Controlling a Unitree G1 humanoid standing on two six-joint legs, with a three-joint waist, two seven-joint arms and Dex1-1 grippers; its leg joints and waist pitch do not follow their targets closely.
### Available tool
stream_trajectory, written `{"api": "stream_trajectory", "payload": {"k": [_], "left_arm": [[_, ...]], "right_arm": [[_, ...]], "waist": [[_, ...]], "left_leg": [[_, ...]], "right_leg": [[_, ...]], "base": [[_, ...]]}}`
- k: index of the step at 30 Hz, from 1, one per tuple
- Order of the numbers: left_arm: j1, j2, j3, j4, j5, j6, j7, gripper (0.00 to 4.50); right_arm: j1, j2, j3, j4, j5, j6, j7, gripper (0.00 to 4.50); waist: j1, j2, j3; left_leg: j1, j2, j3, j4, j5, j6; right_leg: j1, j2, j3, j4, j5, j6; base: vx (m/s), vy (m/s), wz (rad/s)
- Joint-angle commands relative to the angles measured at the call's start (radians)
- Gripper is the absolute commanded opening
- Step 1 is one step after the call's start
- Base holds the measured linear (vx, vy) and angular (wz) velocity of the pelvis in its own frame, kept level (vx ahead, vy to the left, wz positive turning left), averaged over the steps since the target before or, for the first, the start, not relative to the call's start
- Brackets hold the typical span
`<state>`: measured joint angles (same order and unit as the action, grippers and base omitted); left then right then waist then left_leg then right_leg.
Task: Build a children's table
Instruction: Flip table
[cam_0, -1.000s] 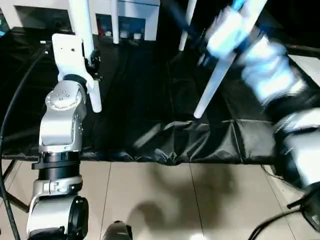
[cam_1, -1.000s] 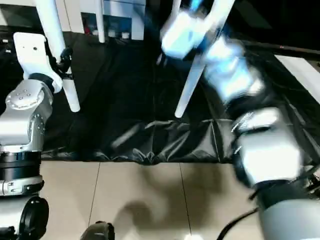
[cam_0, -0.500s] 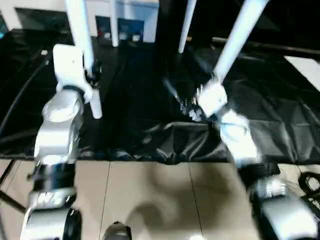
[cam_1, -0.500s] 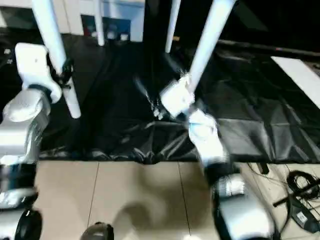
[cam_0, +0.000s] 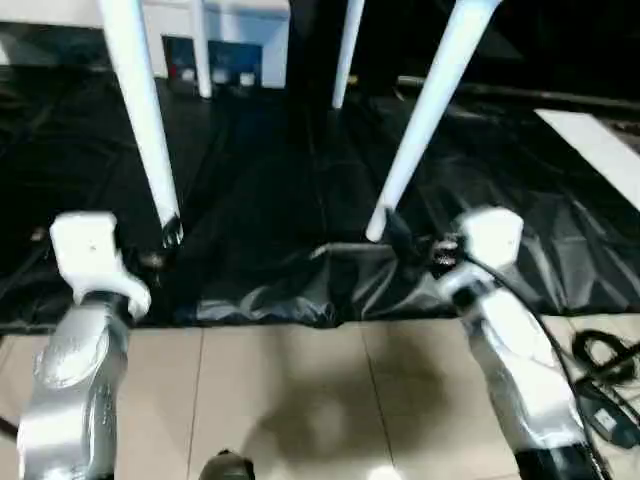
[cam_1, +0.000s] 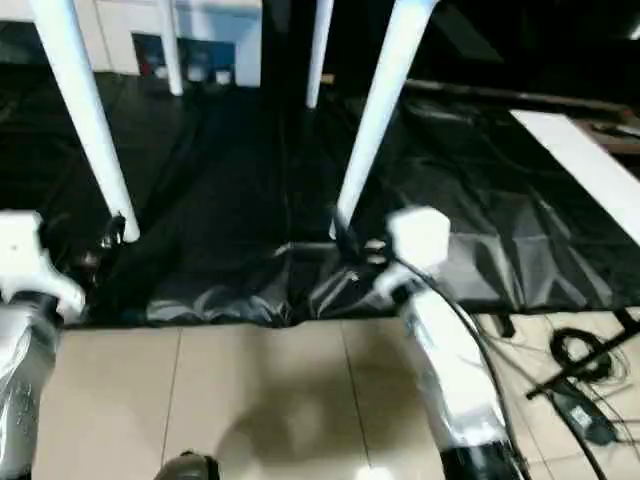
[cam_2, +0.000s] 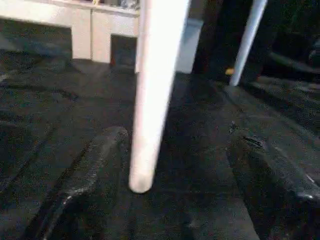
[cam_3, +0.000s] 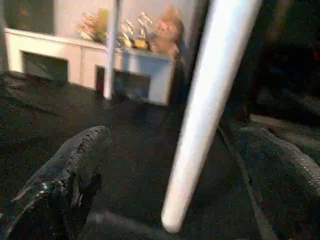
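Right wrist view: table leg (cam_3: 210, 115) between open right hand (cam_3: 175, 200) fingers.

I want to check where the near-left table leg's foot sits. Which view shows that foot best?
The left wrist view: the near-left leg runs down to its rounded foot on the black sheet, framed between the left gripper's open fingers. In the head views the same leg shows longer, but its foot meets the gripper and is partly hidden.
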<state>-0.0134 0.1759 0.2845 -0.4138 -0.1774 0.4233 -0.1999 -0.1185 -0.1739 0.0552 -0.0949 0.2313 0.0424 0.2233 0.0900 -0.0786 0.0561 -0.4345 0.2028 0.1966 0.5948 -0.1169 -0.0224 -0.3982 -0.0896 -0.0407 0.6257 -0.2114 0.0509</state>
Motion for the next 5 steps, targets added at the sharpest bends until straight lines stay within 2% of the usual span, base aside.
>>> {"api": "stream_trajectory", "payload": {"k": [1, 2, 5], "left_arm": [[0.047, -0.009, -0.07, -0.095, 0.015, 0.04, 0.011, 3.58], [0.074, -0.021, -0.084, -0.129, 0.029, 0.04, 0.031, 3.58], [0.089, -0.019, -0.093, -0.144, 0.046, 0.027, 0.033, 3.58]], "right_arm": [[0.049, -0.026, -0.035, -0.099, 0.024, 0.085, -0.009, 4.5], [0.079, -0.031, -0.04, -0.153, 0.03, 0.136, -0.02, 4.5], [0.092, -0.033, -0.041, -0.178, 0.036, 0.16, -0.028, 4.5]], "waist": [[-0.01, 0.026, -0.046], [-0.013, 0.026, -0.044], [-0.03, 0.027, -0.038]], "left_leg": [[0.063, 0.03, -0.046, -0.1, -0.728, -0.158], [0.062, 0.029, -0.046, -0.101, -0.735, -0.159], [0.064, 0.023, -0.052, -0.106, -0.789, -0.171]], "right_leg": [[-0.01, -0.033, 0.021, -0.115, -0.487, -0.045], [-0.011, -0.032, 0.02, -0.116, -0.497, -0.043], [-0.005, -0.028, 0.003, -0.128, -0.567, -0.03]], "base": [[0.0, 0.0, 0.0], [0.0, 0.0, 0.0], [-0.023, 0.028, -0.13]]}}
